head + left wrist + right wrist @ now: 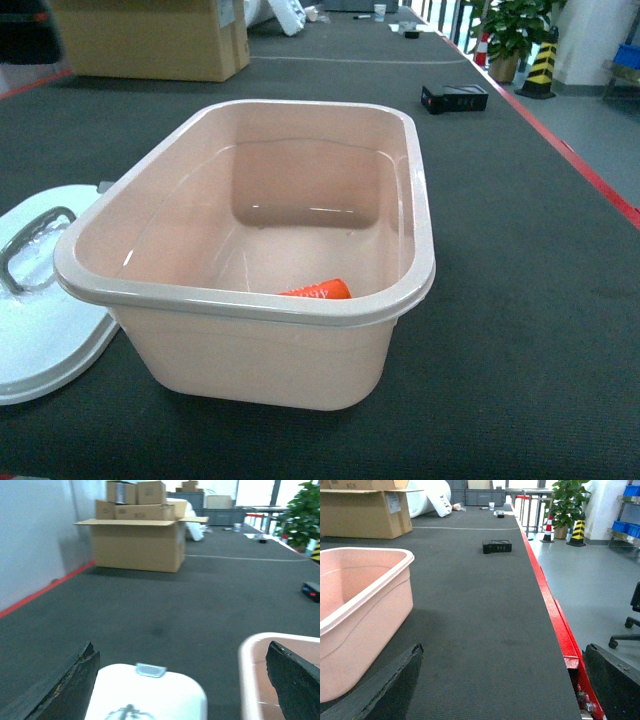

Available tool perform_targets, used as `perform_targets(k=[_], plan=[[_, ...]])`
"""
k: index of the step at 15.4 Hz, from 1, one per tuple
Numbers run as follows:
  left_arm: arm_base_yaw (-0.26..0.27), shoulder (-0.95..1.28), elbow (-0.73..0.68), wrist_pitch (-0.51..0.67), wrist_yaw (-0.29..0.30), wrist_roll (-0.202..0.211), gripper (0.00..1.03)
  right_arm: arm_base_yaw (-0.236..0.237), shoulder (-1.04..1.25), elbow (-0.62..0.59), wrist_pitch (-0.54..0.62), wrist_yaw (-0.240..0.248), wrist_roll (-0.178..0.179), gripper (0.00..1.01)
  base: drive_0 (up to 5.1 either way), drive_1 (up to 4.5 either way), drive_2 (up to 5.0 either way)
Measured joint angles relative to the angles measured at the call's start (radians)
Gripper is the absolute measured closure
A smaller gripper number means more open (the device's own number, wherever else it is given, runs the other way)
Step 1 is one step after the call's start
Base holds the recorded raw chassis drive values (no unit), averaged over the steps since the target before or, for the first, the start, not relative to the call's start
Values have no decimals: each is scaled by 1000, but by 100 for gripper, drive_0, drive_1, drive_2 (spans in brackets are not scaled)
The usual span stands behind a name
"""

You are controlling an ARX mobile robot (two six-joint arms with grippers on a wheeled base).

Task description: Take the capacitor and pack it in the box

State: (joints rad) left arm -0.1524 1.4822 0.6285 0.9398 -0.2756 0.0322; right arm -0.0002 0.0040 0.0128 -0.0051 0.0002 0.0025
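One orange capacitor (318, 290) lies in box (250, 210), lid (45, 300) off at 9 o'clock.
Both grippers, left (182, 680) & right (502, 680), jaws apart, empty; next: prob. fit lid.

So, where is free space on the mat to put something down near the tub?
Free: the dark mat right of the box, up to the red edge strip, and the stretch behind the box toward the small black case. Crowded: the box's left side, where the white lid lies against it.
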Motion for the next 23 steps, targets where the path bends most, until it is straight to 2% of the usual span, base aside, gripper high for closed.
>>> perform_targets(k=[3,6,7,11,16,17,18,19,20,23], plan=[[175,90,-37,80,112,6,5,0,0,0,0,0,0,3,0,0,0],[280,244,-3,133,199,21,5,0,0,0,0,0,0,3,0,0,0],[299,321,33,152,236,22,5,0,0,0,0,0,0,3,0,0,0],[306,515,137,151,326,36,5,0,0,0,0,0,0,3,0,0,0],[339,695,191,134,396,74,5,0,0,0,0,0,0,3,0,0,0],[333,716,193,144,413,82,10,0,0,0,0,0,0,3,0,0,0],[330,734,199,148,420,82,11,0,0,0,0,0,0,3,0,0,0],[325,749,207,158,420,84,17,0,0,0,0,0,0,3,0,0,0],[326,757,219,192,415,72,53,0,0,0,0,0,0,3,0,0,0],[332,782,238,187,414,69,80,0,0,0,0,0,0,3,0,0,0]])
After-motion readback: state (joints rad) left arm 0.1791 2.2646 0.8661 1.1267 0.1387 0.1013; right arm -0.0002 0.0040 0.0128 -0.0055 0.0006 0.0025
